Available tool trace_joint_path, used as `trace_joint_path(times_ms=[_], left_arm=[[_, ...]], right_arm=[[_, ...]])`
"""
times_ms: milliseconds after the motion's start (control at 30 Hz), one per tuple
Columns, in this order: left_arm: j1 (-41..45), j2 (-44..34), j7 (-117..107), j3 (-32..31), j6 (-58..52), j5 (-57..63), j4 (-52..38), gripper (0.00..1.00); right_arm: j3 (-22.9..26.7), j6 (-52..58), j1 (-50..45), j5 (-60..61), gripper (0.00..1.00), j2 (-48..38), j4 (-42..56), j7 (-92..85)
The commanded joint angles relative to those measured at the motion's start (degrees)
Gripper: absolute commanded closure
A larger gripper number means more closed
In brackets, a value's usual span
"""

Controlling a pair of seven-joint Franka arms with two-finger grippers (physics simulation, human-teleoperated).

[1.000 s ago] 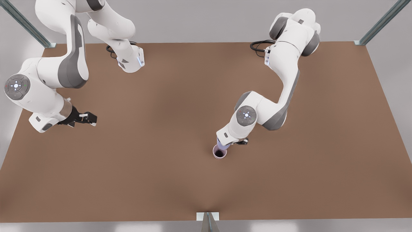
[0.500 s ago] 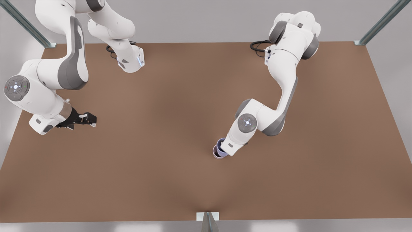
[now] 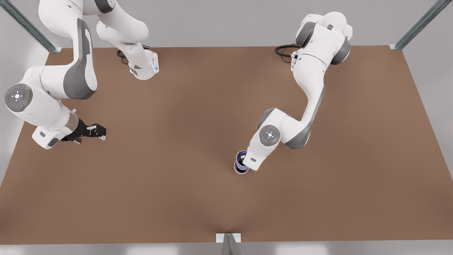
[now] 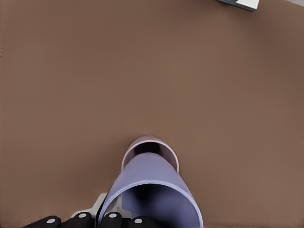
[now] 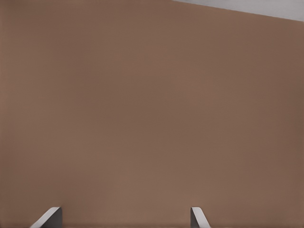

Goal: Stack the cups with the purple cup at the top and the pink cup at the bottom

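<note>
The pink cup (image 3: 239, 171) stands upright on the brown table (image 3: 177, 177), right of the middle in the front view. The purple cup (image 3: 241, 157) is tilted directly over it, its base at the pink cup's mouth. My left gripper, on the arm at the front view's right, is shut on the purple cup (image 4: 152, 187); one finger (image 4: 100, 204) shows beside the cup wall, and the pink cup's rim (image 4: 142, 142) peeks out beyond. My right gripper (image 3: 101, 132) waits at the front view's left, open over bare table, fingertips (image 5: 50, 216) wide apart.
A metal bracket (image 3: 228, 238) sits at the table's near edge, and frame posts (image 3: 396, 46) stand at the far corners. Both arm bases (image 3: 145, 69) are mounted along the far edge.
The left arm lowered the purple cup over the pink cup until its base reached the pink cup's mouth. The right arm barely shifted.
</note>
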State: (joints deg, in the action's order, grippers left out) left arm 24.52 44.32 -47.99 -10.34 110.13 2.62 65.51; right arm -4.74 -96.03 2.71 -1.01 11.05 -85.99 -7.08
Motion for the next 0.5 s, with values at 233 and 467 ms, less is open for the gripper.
trace_joint_path(times_ms=[233,467], left_arm=[[0.09,0.50,-6.94,-0.03,0.53,0.02,0.32,0.79],[0.00,0.94,-6.85,-0.03,1.06,0.11,1.99,0.79]], right_arm=[[0.08,0.06,0.10,0.04,0.00,0.03,0.03,-1.79],[0.17,0.06,0.10,0.04,0.00,0.03,0.03,-1.88]])
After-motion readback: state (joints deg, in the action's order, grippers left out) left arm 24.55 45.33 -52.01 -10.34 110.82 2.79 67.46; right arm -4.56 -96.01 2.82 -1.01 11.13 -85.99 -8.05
